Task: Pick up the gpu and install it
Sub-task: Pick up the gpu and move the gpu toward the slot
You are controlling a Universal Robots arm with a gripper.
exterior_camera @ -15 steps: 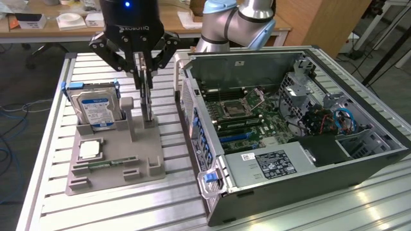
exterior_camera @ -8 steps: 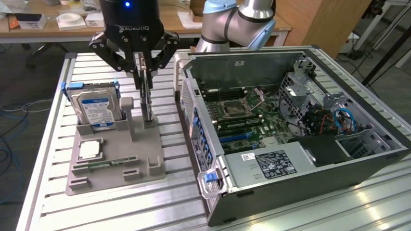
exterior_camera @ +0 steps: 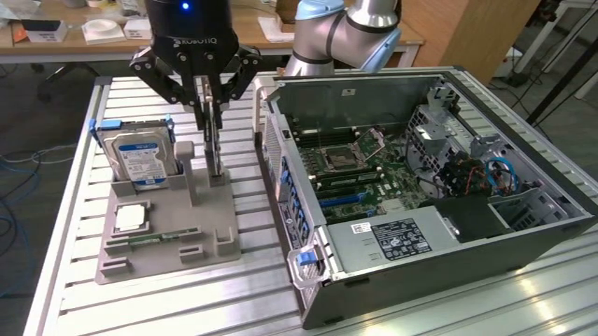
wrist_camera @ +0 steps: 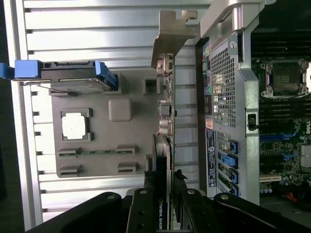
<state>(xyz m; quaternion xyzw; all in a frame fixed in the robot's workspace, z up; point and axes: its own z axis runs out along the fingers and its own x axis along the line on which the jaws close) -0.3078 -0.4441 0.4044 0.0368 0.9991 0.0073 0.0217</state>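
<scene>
Pincer (exterior_camera: 209, 112) clamped on gpu (exterior_camera: 217, 154); we see card upright in grey holder (exterior_camera: 168, 231) on counter (exterior_camera: 140, 301), beside open case (exterior_camera: 523, 231).

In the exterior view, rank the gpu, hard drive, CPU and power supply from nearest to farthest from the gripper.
1. gpu, upright in the grey fixture, clamped by the gripper.
2. hard drive, standing at the exterior view's left.
3. CPU, flat on the fixture's left side.
4. power supply, inside the case, exterior view's right.
</scene>
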